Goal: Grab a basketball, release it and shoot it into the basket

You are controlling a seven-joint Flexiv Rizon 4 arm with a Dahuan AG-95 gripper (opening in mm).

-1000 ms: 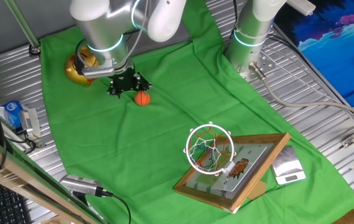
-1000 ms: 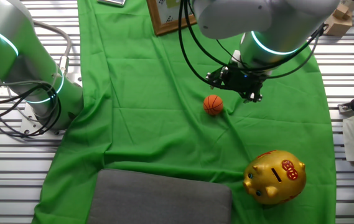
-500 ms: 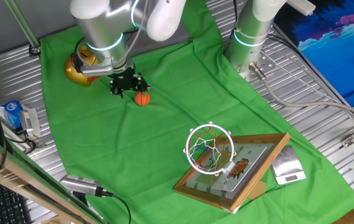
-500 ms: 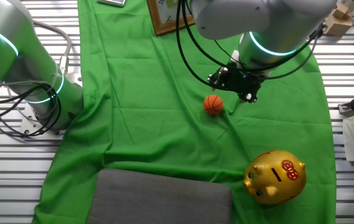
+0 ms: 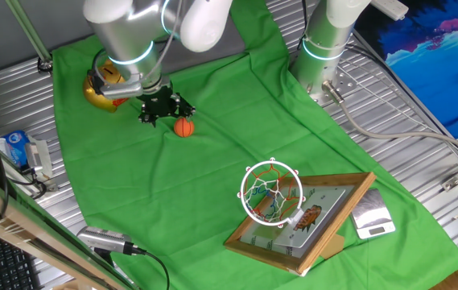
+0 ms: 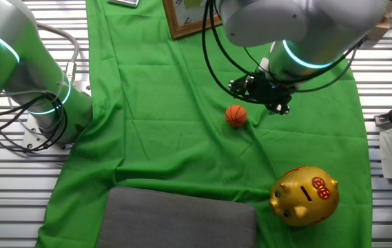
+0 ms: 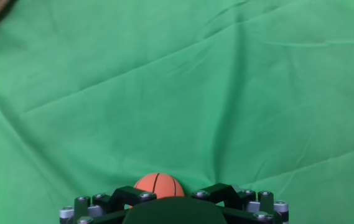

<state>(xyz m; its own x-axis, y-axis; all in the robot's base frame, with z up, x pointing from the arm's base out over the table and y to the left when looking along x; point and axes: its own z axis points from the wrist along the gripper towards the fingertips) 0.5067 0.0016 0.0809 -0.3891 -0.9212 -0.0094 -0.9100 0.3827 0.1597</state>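
Ball [image 5: 183, 127] lies on the green cloth [image 5: 212, 185] in one fixed view, free of the gripper [image 5: 162, 107], which sits just beside it on the side toward the piggy bank [image 5: 100, 87]. Gripper is low over the cloth; black fingers are too small and dark here to tell their spread. Hoop [image 5: 270, 193] stands well apart from the ball, ring and white net fixed to the wood-framed backboard [image 5: 305, 224], which leans tilted at the cloth's edge. A second arm base [image 5: 325, 44] stands on the slatted table [image 5: 422, 161].

Other fixed view: ball [image 6: 236, 116] on the cloth [image 6: 161, 138], gripper [image 6: 263, 93] near it, not touching (a strip of green shows between them). Piggy bank [image 6: 305, 195], gold with red marks, lies well apart from the ball. Grey pad [image 6: 178, 219] covers the cloth's near edge. Only a corner of the backboard [image 6: 185, 21] shows at the top.

Hand view: ball [image 7: 158, 185] at the bottom centre, its top half visible with dark seams, sitting just beyond the black gripper body [image 7: 173, 208]. Fingertips are at the bottom edge, spread wide apart. Wrinkled cloth [image 7: 177, 87] fills everything else.
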